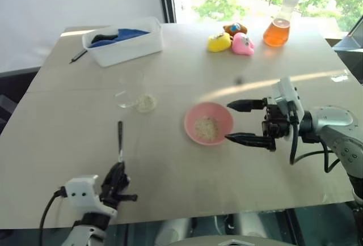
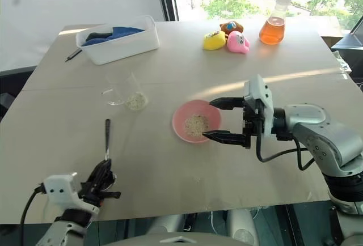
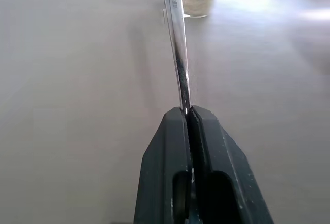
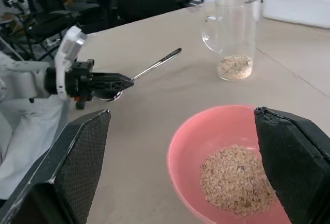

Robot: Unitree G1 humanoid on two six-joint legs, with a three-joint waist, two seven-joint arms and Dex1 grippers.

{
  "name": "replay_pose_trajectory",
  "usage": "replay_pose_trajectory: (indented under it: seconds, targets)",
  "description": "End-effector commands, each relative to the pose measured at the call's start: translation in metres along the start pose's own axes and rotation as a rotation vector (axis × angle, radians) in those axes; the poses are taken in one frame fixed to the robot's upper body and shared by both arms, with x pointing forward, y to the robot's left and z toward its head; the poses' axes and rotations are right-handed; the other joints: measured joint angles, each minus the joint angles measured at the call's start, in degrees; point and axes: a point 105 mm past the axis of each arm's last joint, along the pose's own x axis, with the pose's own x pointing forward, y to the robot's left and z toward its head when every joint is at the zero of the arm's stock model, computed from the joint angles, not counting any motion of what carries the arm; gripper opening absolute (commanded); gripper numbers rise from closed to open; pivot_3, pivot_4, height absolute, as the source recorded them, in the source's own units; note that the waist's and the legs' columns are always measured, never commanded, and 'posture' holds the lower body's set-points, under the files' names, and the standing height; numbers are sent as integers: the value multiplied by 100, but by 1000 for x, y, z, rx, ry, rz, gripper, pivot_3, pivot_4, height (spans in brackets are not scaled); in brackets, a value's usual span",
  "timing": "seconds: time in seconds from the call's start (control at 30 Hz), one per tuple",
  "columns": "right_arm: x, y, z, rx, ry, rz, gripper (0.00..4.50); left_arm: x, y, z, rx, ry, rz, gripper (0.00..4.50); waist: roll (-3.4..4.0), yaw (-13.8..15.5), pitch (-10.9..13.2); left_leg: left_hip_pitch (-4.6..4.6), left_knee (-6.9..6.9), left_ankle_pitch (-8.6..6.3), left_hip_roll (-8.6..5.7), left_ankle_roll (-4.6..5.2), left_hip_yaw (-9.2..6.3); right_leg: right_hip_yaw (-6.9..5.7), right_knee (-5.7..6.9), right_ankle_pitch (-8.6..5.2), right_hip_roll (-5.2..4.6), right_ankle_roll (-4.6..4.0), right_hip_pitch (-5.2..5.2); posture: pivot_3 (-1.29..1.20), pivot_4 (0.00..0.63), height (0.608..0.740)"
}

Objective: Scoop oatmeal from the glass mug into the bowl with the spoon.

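Gripping the slim shiny silver metal spoon by one end, the left tool sits low at the near left edge of the pale wooden counter, its two black fingers pressed together on the metal. Spoon runs away from the tool toward the mug; the wrist view shows only a thin silver shaft rising from the closed fingertips. Which end is clamped, cannot tell for sure.

Small clear glass mug with side handle stands upright left of centre, well beyond the spoon tip, a low layer of pale cream oatmeal flakes in its bottom.

Round shallow pink bowl sits mid-counter, right of the mug and apart from it, with a small heap of the same flakes inside.

Right tool comes in from the right, pointing left, level, fingers spread wide apart, holding nothing. The tips stand at the bowl's right rim, one on the far side, one on the near; contact with the rim, cannot tell.

Far side: white rectangular plastic tub with blue cloth inside, dark pen-like stick just left of it, yellow, pink and brown toy figures clustered, conical flask of orange liquid at far right.
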Motion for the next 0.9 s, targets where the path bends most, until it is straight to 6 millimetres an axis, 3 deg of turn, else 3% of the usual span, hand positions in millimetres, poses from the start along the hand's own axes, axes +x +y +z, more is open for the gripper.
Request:
replay_pose_trajectory:
  seconds: [0.03, 0.17, 0.33, 0.47, 0.67, 0.9]
  targets:
    - [2, -3, 0, 47, 30, -42, 4500, 5, -24, 26, 85, -90, -156, 16, 0, 4, 0, -4, 0, 1, 0, 2, -1, -1, 0, 0, 0, 0, -3, 0, 150, 740]
    - [21, -7, 2, 215, -13, -87, 4500, 17, -49, 39, 203, -132, -302, 16, 3, -15, -1, -11, 0, 13, 1, 19, -2, -1, 3, 2, 3, -3, -15, 0, 150, 740]
    - [49, -8, 6, 305, -49, -101, 4500, 26, -71, 45, 211, -173, -435, 16, 5, -67, -3, -19, 0, 14, 0, 20, -1, 1, 4, 6, 5, -7, -21, 0, 150, 740]
    - [62, -4, 5, 377, -67, -71, 4500, 26, -79, 42, 201, -175, -512, 16, 7, -90, -4, -25, -1, 15, -1, 20, -1, 2, 6, 7, 6, -7, -33, 0, 150, 740]
    - [81, 8, -12, 410, 6, -8, 4500, 28, -80, 31, 229, -170, -579, 16, 12, -97, -6, -38, 0, 16, -1, 20, 13, 7, 25, 7, 8, -7, -59, 0, 150, 740]
    - [90, 10, -7, 429, -27, 36, 4500, 31, -82, 25, 247, -168, -622, 16, 12, -101, -7, -35, 8, 20, -3, 14, 26, 13, 68, 8, 8, -9, -75, 0, 150, 740]
